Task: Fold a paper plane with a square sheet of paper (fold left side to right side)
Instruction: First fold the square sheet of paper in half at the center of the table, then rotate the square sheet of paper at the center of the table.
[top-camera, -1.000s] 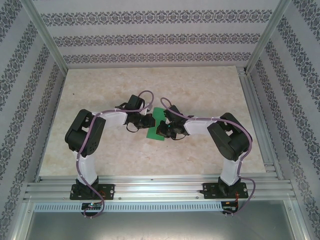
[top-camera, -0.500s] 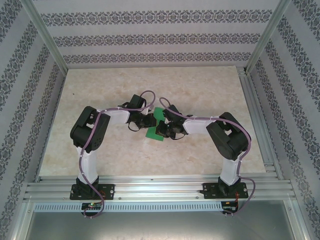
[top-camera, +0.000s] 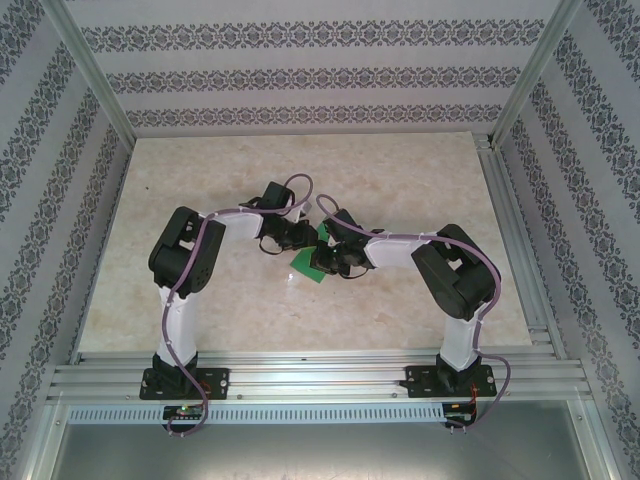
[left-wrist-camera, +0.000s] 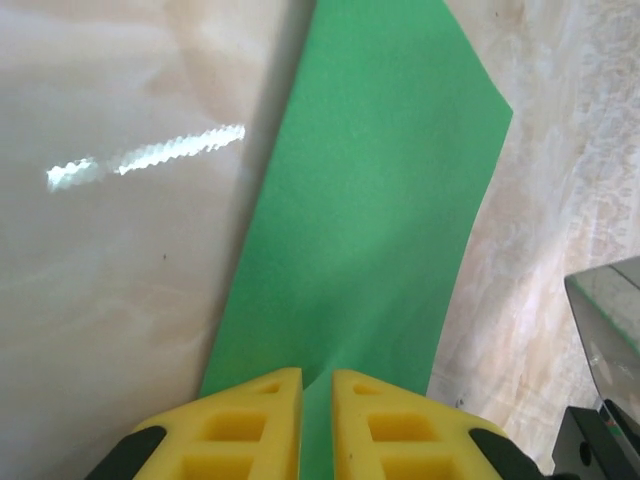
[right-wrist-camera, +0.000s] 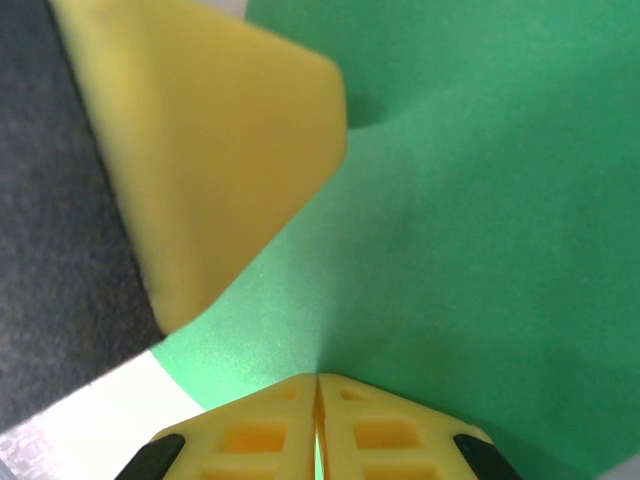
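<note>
- Top view: the square sheet of paper (top-camera: 306, 268) lies mid-table (top-camera: 420, 180) between the two wrists. It is bright green and matte, and what I can see of it is a narrow oblong. Its long axis runs away from the arm bases, leaning a little right. The left gripper (top-camera: 298, 240) and right gripper (top-camera: 328, 258) meet over it and cover its middle.
- Left wrist: the sheet (left-wrist-camera: 370, 220) is a plain green strip — straight long edges, no print. It stretches from the fingers up toward the far right and ends in a slanted edge with a sharp corner. A shadow lies along its left edge on the pale table (left-wrist-camera: 120, 260). The left gripper (left-wrist-camera: 317, 388) stands a narrow slit apart with the sheet's near end in the slit. I cannot tell whether it grips.
- Right wrist: the right gripper (right-wrist-camera: 317, 385) is pressed together on the sheet's edge (right-wrist-camera: 480, 220). One yellow finger (right-wrist-camera: 220, 150) of the left gripper sits above the green surface — close by.
</note>
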